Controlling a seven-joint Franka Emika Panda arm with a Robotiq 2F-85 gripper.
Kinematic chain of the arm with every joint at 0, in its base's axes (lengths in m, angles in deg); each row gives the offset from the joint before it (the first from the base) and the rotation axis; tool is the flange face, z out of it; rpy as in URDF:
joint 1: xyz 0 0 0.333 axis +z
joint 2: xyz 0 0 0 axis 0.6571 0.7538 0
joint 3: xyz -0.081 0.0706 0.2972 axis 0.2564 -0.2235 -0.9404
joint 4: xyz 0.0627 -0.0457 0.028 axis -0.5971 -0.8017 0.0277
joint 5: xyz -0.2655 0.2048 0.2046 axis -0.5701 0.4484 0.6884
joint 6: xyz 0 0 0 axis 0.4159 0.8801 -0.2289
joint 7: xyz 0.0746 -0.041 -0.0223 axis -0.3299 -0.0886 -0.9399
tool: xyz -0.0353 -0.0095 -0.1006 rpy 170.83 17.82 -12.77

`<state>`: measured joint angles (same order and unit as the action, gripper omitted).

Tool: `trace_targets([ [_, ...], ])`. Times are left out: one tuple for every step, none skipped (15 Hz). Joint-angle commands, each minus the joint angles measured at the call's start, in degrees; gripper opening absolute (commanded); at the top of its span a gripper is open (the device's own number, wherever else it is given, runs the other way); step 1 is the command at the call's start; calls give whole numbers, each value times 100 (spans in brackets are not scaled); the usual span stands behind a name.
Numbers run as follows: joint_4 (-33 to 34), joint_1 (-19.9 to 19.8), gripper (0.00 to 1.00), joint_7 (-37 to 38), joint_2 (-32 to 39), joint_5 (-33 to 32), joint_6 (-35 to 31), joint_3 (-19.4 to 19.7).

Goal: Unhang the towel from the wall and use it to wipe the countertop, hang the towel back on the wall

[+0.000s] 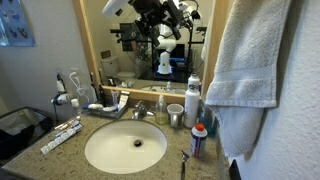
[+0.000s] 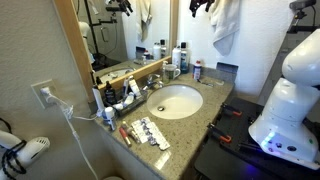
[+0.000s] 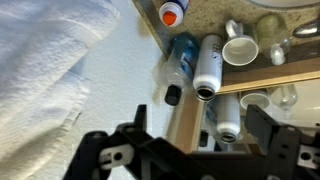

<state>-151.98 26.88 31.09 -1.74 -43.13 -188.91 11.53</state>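
The off-white towel (image 1: 250,60) hangs on the white wall (image 1: 296,110) to the side of the sink; it also shows in an exterior view (image 2: 226,25) and at the left of the wrist view (image 3: 40,70). The speckled tan countertop (image 2: 207,106) with its white oval sink (image 1: 125,147) lies below. My gripper (image 2: 203,6) is high up, close beside the towel's top and apart from it. In the wrist view my gripper (image 3: 200,140) is open and empty, with bottles and wall (image 3: 120,70) showing between the fingers.
A wood-framed mirror (image 1: 140,50) stands behind the sink. A white cup (image 1: 176,113), a white bottle (image 1: 192,103) and an orange-capped bottle (image 1: 199,140) crowd the counter below the towel. Tubes (image 2: 150,132) lie at the counter's other end. A hair dryer (image 2: 25,152) hangs by the outlet.
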Motion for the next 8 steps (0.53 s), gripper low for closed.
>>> trace_targets([
  [-137,-517,100,917,-310,-696,-235,-165],
  [-91,-647,100,1158,-321,-920,-284,-175],
  [-49,-761,100,1406,-323,-1160,-350,-169],
  [-20,-875,100,1689,-324,-1416,-410,-173],
  [9,-981,100,1980,-319,-1687,-479,-170],
  [29,-1081,100,2286,-304,-1974,-564,-163],
  [51,-1168,100,2625,-262,-2310,-681,-126],
  [81,-1246,100,2991,-208,-2673,-769,-93],
])
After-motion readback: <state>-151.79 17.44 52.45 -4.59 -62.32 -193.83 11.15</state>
